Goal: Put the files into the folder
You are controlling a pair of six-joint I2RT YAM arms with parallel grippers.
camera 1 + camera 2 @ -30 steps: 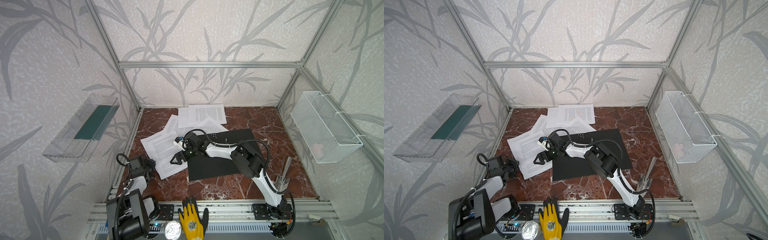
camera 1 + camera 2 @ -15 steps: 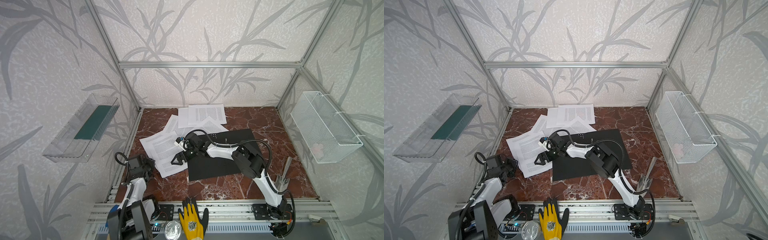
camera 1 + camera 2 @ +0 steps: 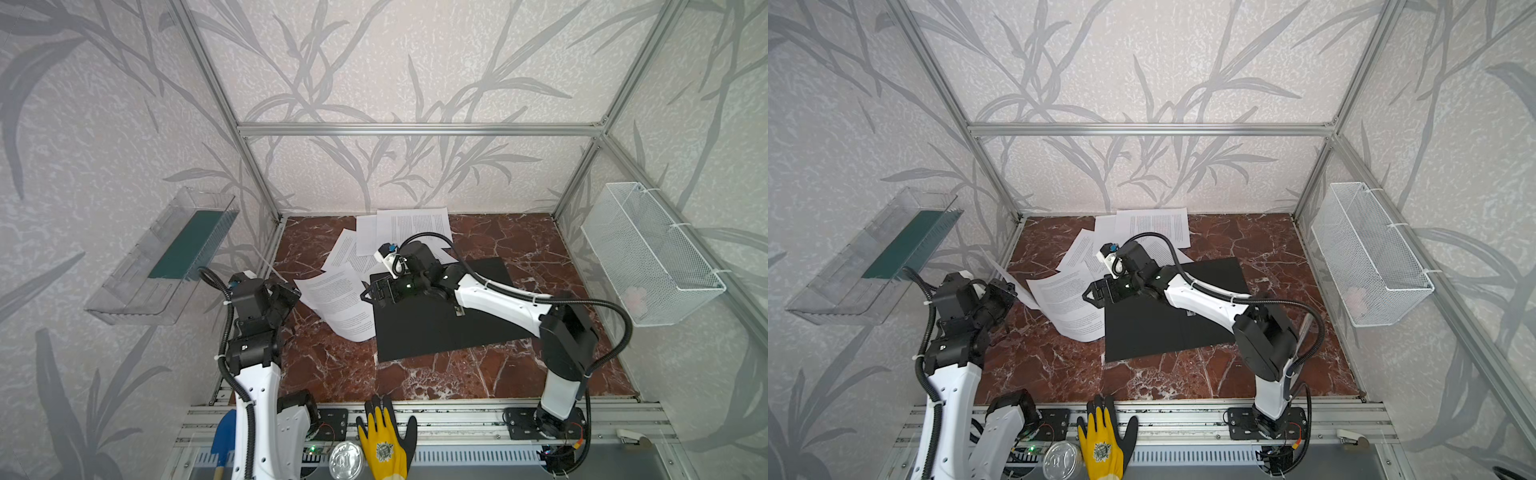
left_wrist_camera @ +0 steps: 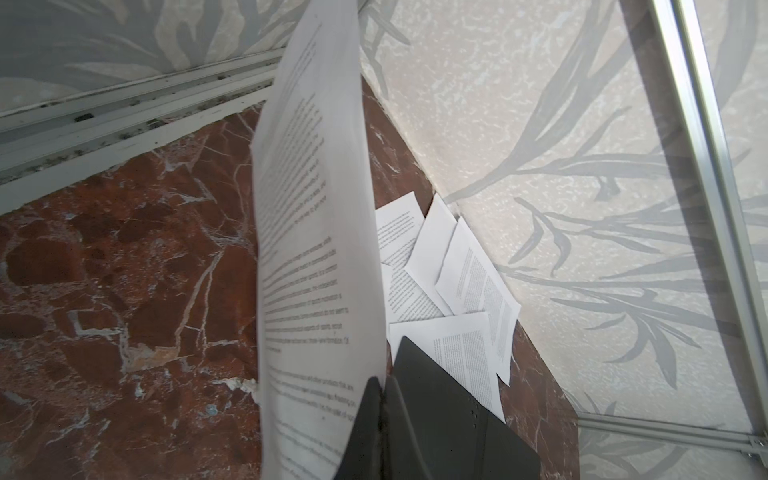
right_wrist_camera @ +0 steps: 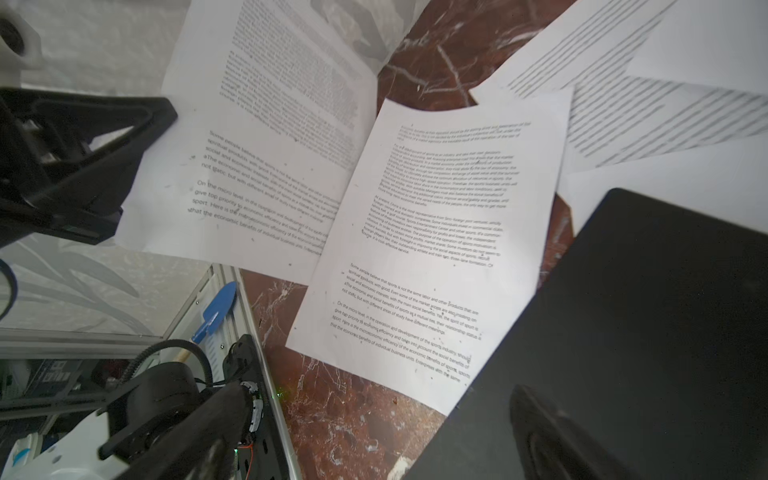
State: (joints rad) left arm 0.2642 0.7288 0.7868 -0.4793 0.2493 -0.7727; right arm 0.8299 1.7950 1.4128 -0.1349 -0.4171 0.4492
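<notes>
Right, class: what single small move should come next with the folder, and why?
Probably the right hand should help guide the sheet into the folder below it. It hovers open there, the folder lies open, and the left hand pinches a sheet ready to go in.

The folder [image 3: 436,328] on the table [image 3: 332,365], files [image 3: 340,299] spread left of and behind it, basket [image 3: 648,257] far right

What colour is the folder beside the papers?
The folder is matte black, clearest in a top view.

The left gripper [image 4: 384,390] has clamped a sheet [image 4: 311,249] and lifted it
</notes>
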